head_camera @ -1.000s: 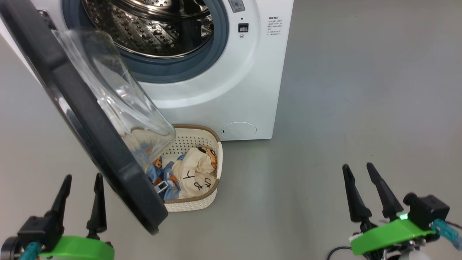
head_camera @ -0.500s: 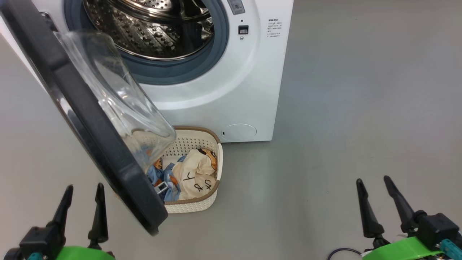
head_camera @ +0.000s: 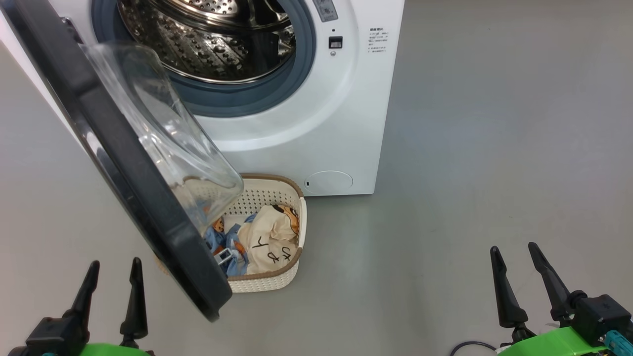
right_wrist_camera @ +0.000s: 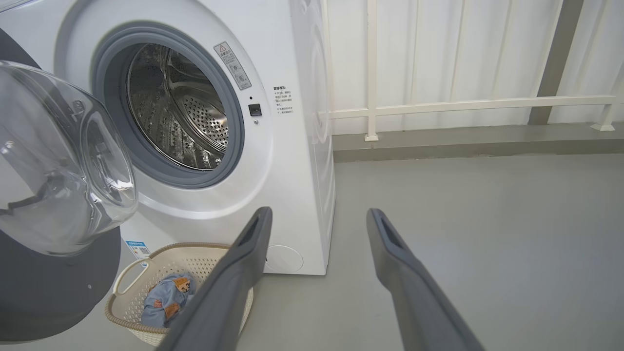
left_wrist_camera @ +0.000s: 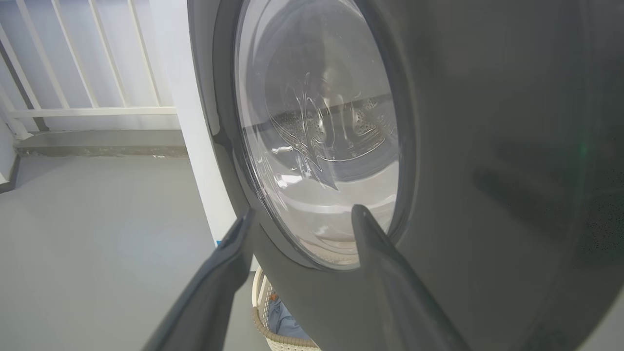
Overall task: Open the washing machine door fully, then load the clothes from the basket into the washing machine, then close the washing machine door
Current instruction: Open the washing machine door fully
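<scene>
Grey floor (head_camera: 470, 148) throughout, white railing (right_wrist_camera: 463, 105) at rear. Standing on floor: washing machine (head_camera: 346, 113), steel drum (head_camera: 212, 44) exposed. Swung out toward robot's left: washing machine door (head_camera: 178, 252), overlapping basket (head_camera: 267, 284) in head view. Basket just before machine front, clothes (head_camera: 269, 240) inside. Left claw (head_camera: 114, 263) near door's outer face, fingers spread, gripping nothing. Right claw (head_camera: 513, 248) well apart over bare floor, fingers spread, gripping nothing.
</scene>
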Tool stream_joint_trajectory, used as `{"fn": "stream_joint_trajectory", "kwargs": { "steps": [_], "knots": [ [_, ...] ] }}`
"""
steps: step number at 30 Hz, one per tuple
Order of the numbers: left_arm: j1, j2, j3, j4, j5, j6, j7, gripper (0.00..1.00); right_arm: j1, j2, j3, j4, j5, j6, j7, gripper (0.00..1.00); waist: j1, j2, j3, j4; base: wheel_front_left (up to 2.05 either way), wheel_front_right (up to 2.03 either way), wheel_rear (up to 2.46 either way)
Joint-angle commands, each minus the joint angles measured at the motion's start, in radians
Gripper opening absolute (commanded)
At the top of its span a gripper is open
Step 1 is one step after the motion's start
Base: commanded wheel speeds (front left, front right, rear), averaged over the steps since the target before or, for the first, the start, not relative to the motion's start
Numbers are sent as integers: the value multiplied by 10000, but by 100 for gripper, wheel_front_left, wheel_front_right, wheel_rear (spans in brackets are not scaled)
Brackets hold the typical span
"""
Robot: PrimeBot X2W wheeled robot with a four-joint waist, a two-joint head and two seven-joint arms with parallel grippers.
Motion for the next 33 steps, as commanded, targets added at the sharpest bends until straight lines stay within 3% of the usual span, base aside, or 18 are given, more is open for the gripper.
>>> {"fn": "stream_joint_trajectory", "kwargs": {
  "steps": [1, 27, 28, 29, 30, 33],
  "knots": [
    [-15, 104, 298, -298, 101, -8, -63, 100, -153, -45, 289, -247, 30, 14, -120, 100, 0, -1, 4, 14, 0, 0, 0],
    [136, 68, 191, -277, 110, 21, -63, 100, -156, -44, 355, 12, -65, 14, -120, 100, 0, -1, -160, 138, 0, 0, 0],
    [143, 68, 184, -277, 109, 20, -63, 85, -155, -44, 356, 17, -59, 14, -120, 100, 0, -1, -162, 143, 0, 0, 0],
    [148, 67, 167, -271, 111, 19, -63, 17, -159, -44, 363, 17, -73, 14, -120, 100, 0, -1, -163, 150, 0, 0, 0],
    [160, 67, 147, -257, 103, 18, -63, 0, -160, -44, 369, 21, -77, 14, -120, 100, 0, -1, -170, 157, 0, 0, 0],
    [187, 66, 123, -210, 32, 12, -63, 0, -161, -43, 373, 39, -77, 14, -120, 100, 0, -1, -191, 178, 0, 0, 0]
  ]
}}
